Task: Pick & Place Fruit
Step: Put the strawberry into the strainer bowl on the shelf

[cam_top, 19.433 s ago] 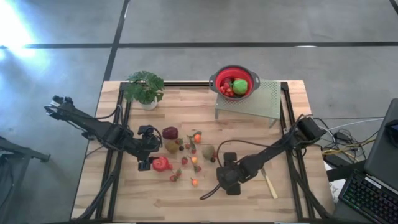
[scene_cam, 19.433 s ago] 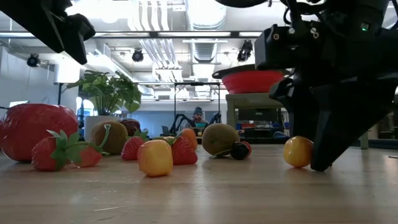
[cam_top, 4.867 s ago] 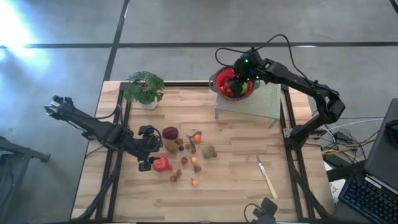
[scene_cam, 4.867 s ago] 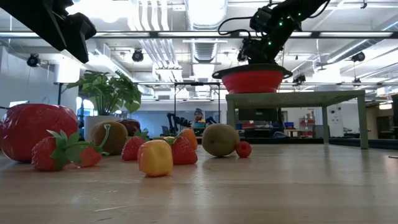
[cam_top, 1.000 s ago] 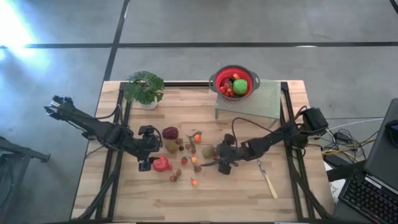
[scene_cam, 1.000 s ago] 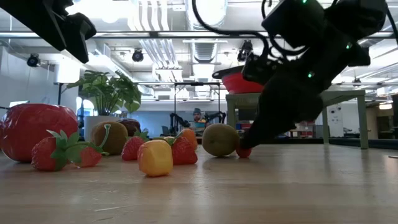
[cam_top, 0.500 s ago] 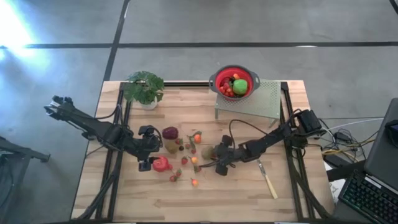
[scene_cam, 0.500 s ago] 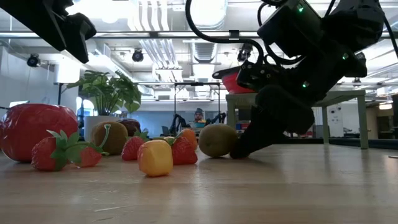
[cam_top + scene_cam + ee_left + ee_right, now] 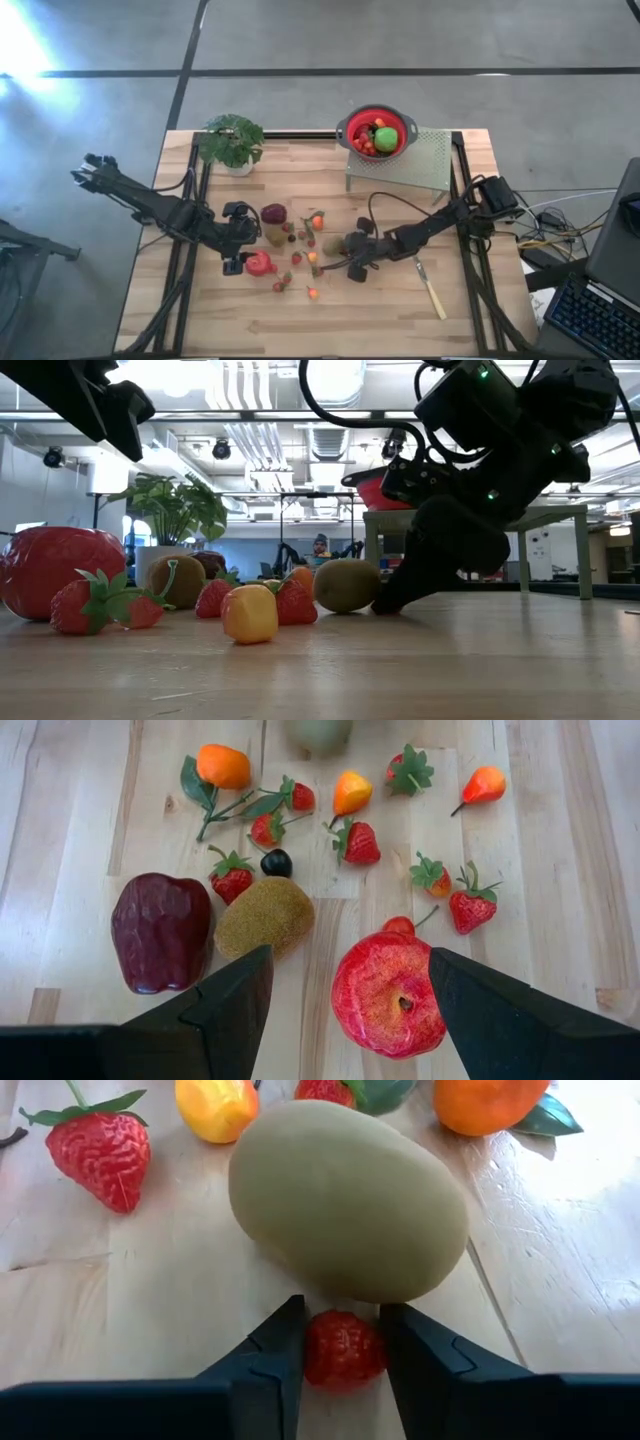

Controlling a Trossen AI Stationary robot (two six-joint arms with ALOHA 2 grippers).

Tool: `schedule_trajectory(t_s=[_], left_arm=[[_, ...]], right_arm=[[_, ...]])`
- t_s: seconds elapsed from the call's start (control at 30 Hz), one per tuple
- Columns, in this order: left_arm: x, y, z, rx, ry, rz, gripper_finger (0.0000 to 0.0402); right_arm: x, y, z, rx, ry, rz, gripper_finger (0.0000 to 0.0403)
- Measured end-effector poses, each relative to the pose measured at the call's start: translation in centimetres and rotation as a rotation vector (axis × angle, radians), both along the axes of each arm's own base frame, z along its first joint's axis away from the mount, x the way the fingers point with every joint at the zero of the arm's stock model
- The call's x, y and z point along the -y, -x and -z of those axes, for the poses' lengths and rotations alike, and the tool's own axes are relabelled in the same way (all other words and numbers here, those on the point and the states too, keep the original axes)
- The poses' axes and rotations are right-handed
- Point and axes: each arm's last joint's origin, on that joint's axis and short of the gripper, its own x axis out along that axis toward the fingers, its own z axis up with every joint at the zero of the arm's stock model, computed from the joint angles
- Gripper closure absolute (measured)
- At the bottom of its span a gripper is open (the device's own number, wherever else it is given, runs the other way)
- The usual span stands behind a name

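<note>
Small toy fruits lie scattered mid-table. My right gripper (image 9: 343,1320) is down at the table beside a brown kiwi (image 9: 348,1198), shut on a small red berry (image 9: 343,1348). In the high view it (image 9: 343,258) sits just right of the kiwi (image 9: 333,244). My left gripper (image 9: 350,965) hangs open above a large magenta-red fruit (image 9: 388,990), with a dark red apple (image 9: 160,930) and another kiwi (image 9: 265,916) next to it. My right gripper pinches the small red berry by its two sides (image 9: 312,1350) between its two fingers. The fingers slant down from the table's right. The berry sits on the table, close against the kiwi's near side.
A red colander (image 9: 378,133) holding fruit stands on a pale green perforated stand (image 9: 420,160) at the far right. A potted plant (image 9: 232,140) is at the far left, and a pale-handled knife (image 9: 431,290) lies to the right. Strawberries and orange fruits (image 9: 345,792) lie between the grippers.
My right gripper has come down a little and toward the table's left, up to the kiwi. In the low view the small red berry, seen beside the kiwi a second ago, now sits hidden behind the fingers.
</note>
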Motion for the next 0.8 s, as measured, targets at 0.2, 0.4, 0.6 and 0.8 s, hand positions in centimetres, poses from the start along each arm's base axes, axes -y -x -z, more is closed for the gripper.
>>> schedule_trajectory(t_s=[0.2,0.4,0.6,0.8], left_arm=[[0.0,0.0,0.0,0.000,0.000,0.000,0.0128],[0.0,0.0,0.0,0.000,0.000,0.000,0.0128],[0.0,0.0,0.0,0.000,0.000,0.000,0.0128],[0.0,0.0,0.0,0.000,0.000,0.000,0.0128]], right_arm=[[0.2,0.6,-0.9,-0.027,0.010,-0.003,0.0282],[0.5,1.6,-3.5,-0.029,0.022,-0.002,0.0294],[0.8,2.0,-7.1,0.082,0.053,-0.055,0.0290],[2.1,2.7,-11.0,0.205,0.113,-0.061,0.0290]])
